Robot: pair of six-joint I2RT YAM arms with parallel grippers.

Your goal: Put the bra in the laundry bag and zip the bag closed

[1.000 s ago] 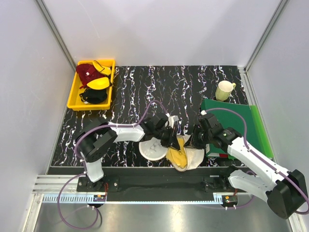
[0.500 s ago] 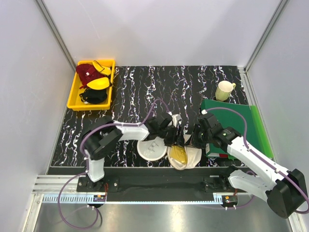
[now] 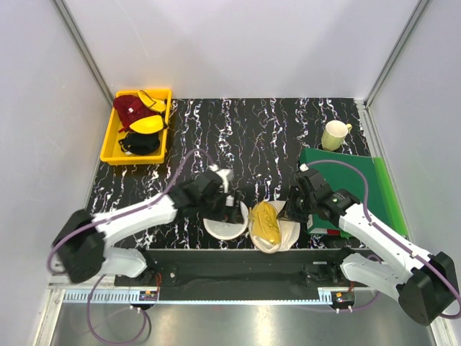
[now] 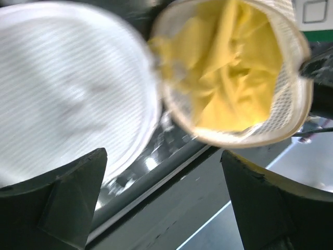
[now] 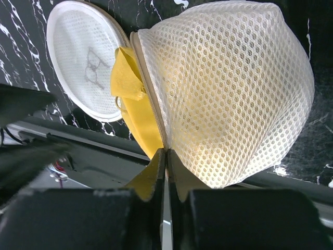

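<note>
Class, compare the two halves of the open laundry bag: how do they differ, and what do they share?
The lid half lies empty; the filled half holds the bra. The lid half bears a dark bra sketch; the filled half is plain mesh. The right gripper pinches the filled half's rim, not the lid half. Both are round, cream-white mesh.

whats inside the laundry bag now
The mustard bra, bunched in the open mesh half of the laundry bag, one fold poking past the rim. Its straps and anything beneath it are covered.
</note>
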